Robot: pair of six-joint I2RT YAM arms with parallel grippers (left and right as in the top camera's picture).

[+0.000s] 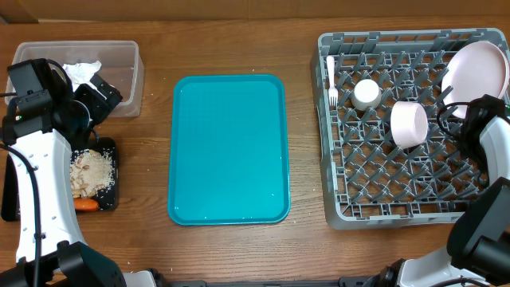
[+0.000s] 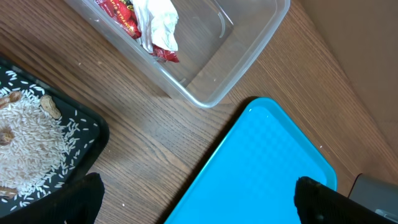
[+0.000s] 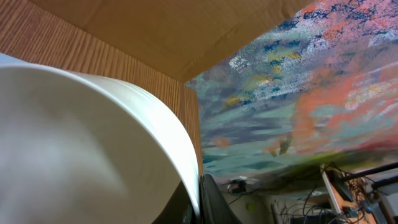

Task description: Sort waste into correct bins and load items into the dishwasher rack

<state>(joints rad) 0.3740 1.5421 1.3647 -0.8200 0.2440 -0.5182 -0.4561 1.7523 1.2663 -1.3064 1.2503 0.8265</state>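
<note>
The grey dishwasher rack at the right holds a white fork, a small white cup and a white bowl lying on its side. In the rack's far right corner a white plate stands tilted. My right gripper is shut on its rim. My left gripper is open and holds nothing, above the table by the clear tub. A napkin and a red wrapper lie in that tub. The black tray holds food scraps and a carrot.
A flat teal serving tray lies in the middle of the table, and it lies to the right of my left fingers. The left arm's white body runs along the table's left edge. Cardboard walls stand behind the rack.
</note>
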